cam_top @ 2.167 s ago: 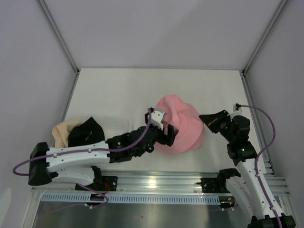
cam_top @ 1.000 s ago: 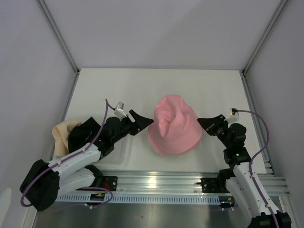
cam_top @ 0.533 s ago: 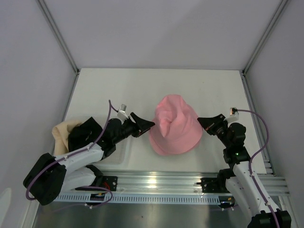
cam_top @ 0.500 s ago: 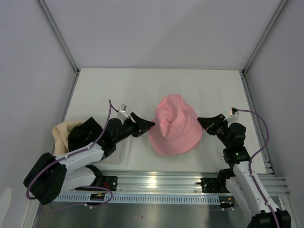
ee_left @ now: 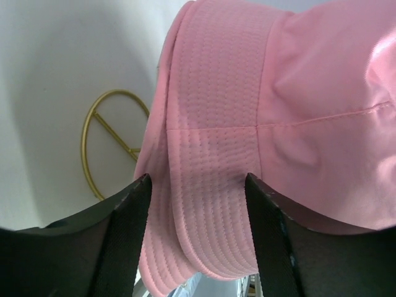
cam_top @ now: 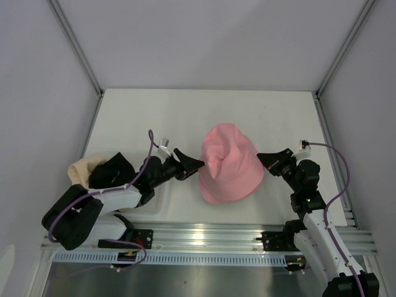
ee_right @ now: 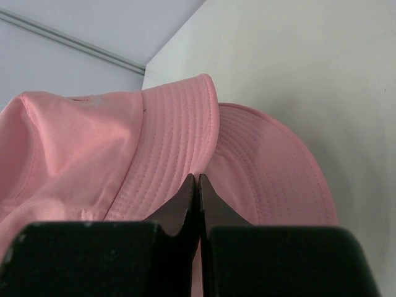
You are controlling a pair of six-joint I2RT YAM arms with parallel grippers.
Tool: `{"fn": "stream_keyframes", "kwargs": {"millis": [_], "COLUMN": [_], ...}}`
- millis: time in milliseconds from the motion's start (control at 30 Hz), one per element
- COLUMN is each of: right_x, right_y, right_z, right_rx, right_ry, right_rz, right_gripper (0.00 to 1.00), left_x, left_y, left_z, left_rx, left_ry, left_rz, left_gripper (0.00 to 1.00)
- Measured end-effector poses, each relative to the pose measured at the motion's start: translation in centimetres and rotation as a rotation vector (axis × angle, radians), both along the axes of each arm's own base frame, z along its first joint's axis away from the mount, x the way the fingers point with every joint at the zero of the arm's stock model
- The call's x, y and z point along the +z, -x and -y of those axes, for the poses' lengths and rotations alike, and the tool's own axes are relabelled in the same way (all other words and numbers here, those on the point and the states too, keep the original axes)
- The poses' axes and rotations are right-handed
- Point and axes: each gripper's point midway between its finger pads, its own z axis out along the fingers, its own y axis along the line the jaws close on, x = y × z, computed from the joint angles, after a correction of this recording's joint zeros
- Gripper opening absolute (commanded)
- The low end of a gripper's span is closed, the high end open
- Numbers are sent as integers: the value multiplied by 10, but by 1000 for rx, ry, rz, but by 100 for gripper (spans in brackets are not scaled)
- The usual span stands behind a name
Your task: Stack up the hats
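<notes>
The left gripper (cam_top: 192,166) has moved to the left side of the pink hat (cam_top: 234,162) with the hat's left brim now between its parted fingers.

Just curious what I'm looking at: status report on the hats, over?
Left tool open, straddling pink hat brim. Right tool shut at opposite brim. Black hat, beige hat heaped far left, apart.

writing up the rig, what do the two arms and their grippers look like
Both arms: white link shells, black joints. The left gripper and right gripper each have two black fingers tapering to thin tips. A purple cable loops along each arm to a small white plug at the wrist. The right arm shows a small green light.
</notes>
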Motion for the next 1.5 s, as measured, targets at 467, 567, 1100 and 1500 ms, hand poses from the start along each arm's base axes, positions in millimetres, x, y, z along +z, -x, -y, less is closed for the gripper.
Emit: {"fn": "stream_keyframes", "kwargs": {"millis": [467,567,1100,1500], "right_x": [-4,-7,30,9], "right_y": [-1,-1,13,38], "right_z": [3,5,22,39], "right_rx": [-13,-21,-74,-146], "right_ry": [21,33,151,184], "right_rz": [-6,-15,77,5], "right_gripper": [0,0,0,0], "left_x": [11,16,120,72], "left_y": [-3,-2,5,14], "left_z": [12,11,8,19], "left_rx": [-44,-43,-52,-95], "left_ry": [119,120,-80,-217], "left_rz": [73,100,524,424], "left_gripper": [1,1,1,1]}}
